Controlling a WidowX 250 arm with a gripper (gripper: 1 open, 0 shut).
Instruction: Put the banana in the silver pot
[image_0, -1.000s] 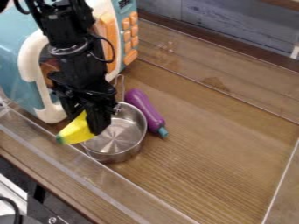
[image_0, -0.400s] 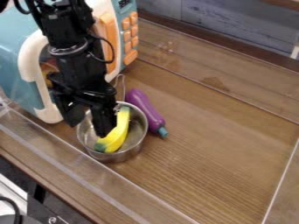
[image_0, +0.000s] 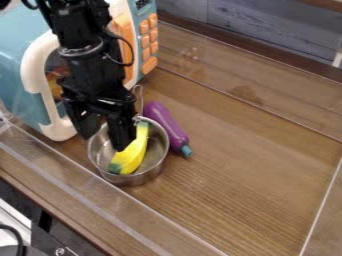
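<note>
Nearest the camera, the clear front wall (image_0: 201, 215) of the wooden tabletop (image_0: 254, 140) is seen, and just behind it the silver pot (image_0: 104, 160) is set. The banana (image_0: 132, 150) is found inside the pot, leaning with its upper end against the far rim and its green tip down near the front wall of the pot. The gripper (image_0: 110, 124) hangs directly above the pot, pointed straight down, its jaws spread wide to the left of the banana's upper end and closed on nothing (whether a finger brushes the fruit cannot be told). Just beside the pot, on the right, a purple eggplant (image_0: 168, 127) is laid, touching or nearly touching the rim. Farther back, a teal-and-white toy microwave (image_0: 34, 75) is stood.

The placement is judged done; what remains is a clean withdrawal. The risk lies in the banana's raised end standing just right of the fingers: were the arm pulled sideways rather than straight up, the fruit could be hooked and tipped over the rim, or the light pot dragged toward the eggplant. The microwave close behind could also be knocked.
</note>
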